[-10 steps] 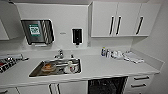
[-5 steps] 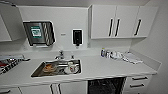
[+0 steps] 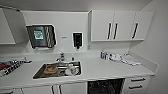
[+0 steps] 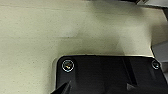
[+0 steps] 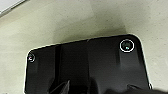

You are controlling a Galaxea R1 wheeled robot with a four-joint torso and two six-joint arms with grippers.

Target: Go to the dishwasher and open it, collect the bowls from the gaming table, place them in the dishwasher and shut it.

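Neither claw's state can be told: each wrist view looks past the robot's own dark plate onto pale speckled floor [image 4: 62, 32], and the fingers cannot be made out. Compared with the earlier head views, the whole kitchen picture has slid a little down and drawn inward, which is the camera's own shift, since sink, cabinets and dispensers keep their places relative to each other. The dishwasher [image 3: 105, 86] sits under the white worktop [image 3: 100, 70], right of the sink, at the near edge of the head view; its front shows as a dark opening with what looks like racks inside, so the door appears to be down, though the door itself is out of frame. The steel sink [image 3: 58, 70] is sunk into the worktop left of centre and holds several dishes, one of them orange-brown; a tap [image 3: 60, 57] stands at its far rim. On the far left of the worktop lies a dish rack [image 3: 8, 66] with items on it. On the far right are small bottles [image 3: 103, 55] and a folded cloth [image 3: 128, 60]. On the far wall hang a paper towel dispenser [image 3: 41, 36] and a dark soap dispenser [image 3: 77, 40]. White wall cabinets [image 3: 115, 25] with dark vertical handles hang on the right, and white drawers [image 3: 136, 83] stand right of the dishwasher.
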